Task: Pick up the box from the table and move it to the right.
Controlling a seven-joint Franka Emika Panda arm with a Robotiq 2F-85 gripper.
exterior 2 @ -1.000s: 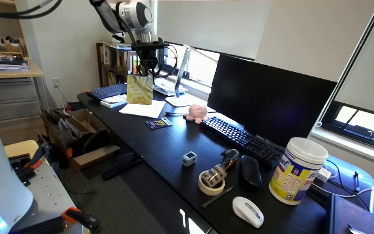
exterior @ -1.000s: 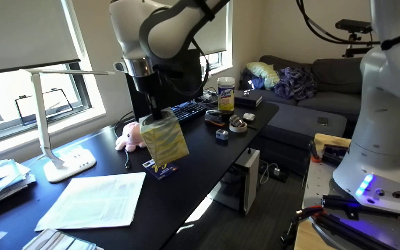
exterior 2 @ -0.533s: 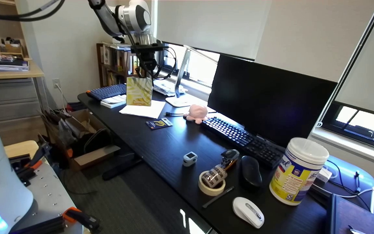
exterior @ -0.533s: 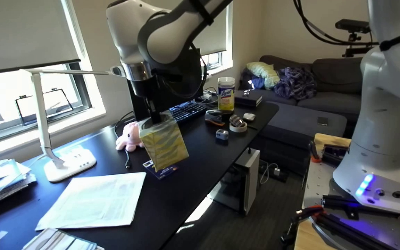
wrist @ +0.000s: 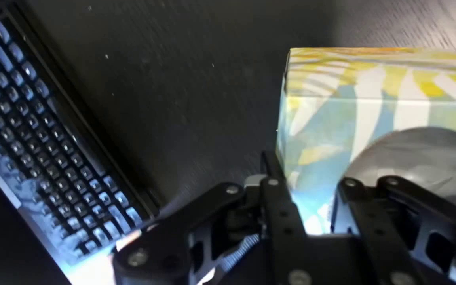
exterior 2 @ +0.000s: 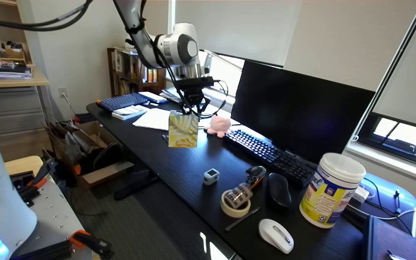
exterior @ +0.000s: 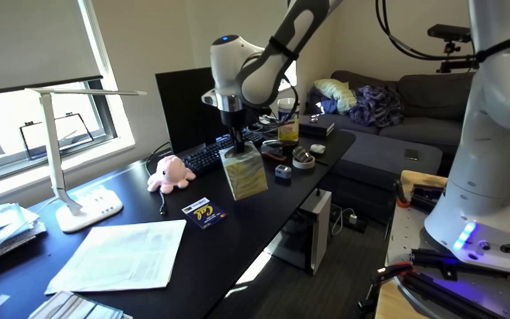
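Gripper point(wrist: 308, 172) was clamped on the box point(wrist: 327, 114), w/ fingers point(wrist: 274, 190) either side of the strip btwn. the box's outer side and its round top opening; depth of the inner one couldn't be told. Box (leaf pattern, yellow, white, blue-grey) hung opening-up over the table point(exterior 2: 164, 159), apparently clear of it; exact ht. couldn't be judged. In the wrist view, kbd point(wrist: 54, 150) lay to the left, apart from the box. In an exterior view, box appeared btwn. pink plush point(exterior: 171, 173) and a small gadget point(exterior: 283, 171); a card point(exterior: 205, 213), blue w/ yellow lettering, lay flat nr. the plush, then paper point(exterior: 120, 257) and a lamp point(exterior: 89, 209). In both exterior views, monitor point(exterior 2: 298, 108) stood upright behind kbd. Farther along the table lay tape point(exterior 2: 229, 209) (two rolls, one on the other), pen point(exterior 2: 242, 218) just beside, black mouse point(exterior 2: 279, 189) and white mouse point(exterior 2: 275, 234); wipes tub point(exterior 2: 332, 191) stood nr. both. A 2nd kbd point(exterior 2: 123, 101) lay at the table's far end, bookcase point(exterior 2: 111, 72) beyond, in an exterior view. Off the table, arm base point(exterior: 476, 195) showed a lit blue light point(exterior: 464, 235); beyond, dark sofa point(exterior: 432, 97) held a pale-yellow cushion point(exterior: 337, 94) and a purple throw point(exterior: 376, 106).
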